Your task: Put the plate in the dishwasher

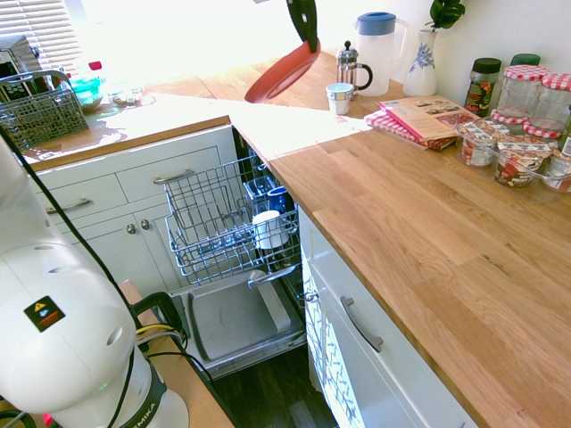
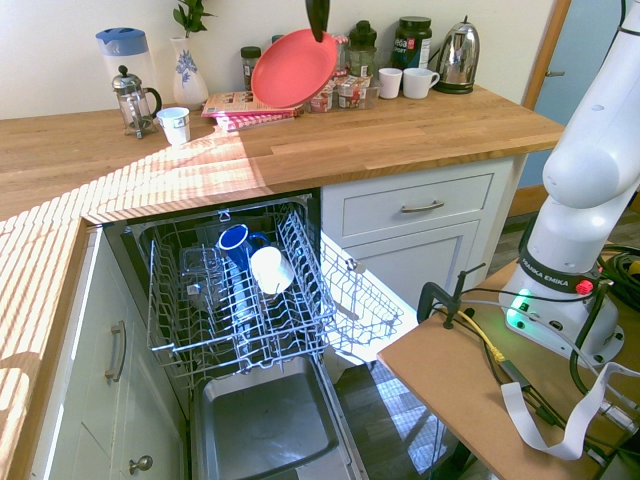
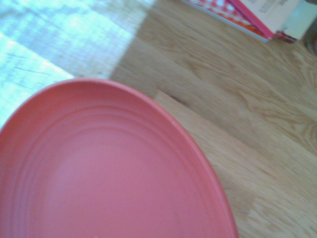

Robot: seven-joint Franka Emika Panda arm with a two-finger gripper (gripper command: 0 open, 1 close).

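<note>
The coral-pink plate (image 1: pixel 281 74) (image 2: pixel 293 68) hangs tilted in the air, well above the wooden counter. My gripper (image 1: pixel 308 31) (image 2: pixel 318 28) is shut on its upper rim, with only the dark fingertips showing at the top of both exterior views. The plate (image 3: pixel 109 168) fills the lower left of the wrist view, with the counter planks far below it. The dishwasher (image 1: pixel 234 234) (image 2: pixel 240 290) stands open under the counter. Its wire rack is pulled out and holds a white mug (image 1: pixel 267 228) (image 2: pixel 271 269) and blue cups (image 2: pixel 235 243).
Along the counter's back stand a French press (image 2: pixel 133 99), a jug (image 2: pixel 122 50), a vase (image 2: pixel 190 68), a small cup (image 2: pixel 174 124), a magazine on a red cloth (image 1: pixel 419 118), jars (image 1: pixel 522 116), two mugs and a kettle (image 2: pixel 458 55). A grey cutlery basket (image 1: pixel 40 109) sits left.
</note>
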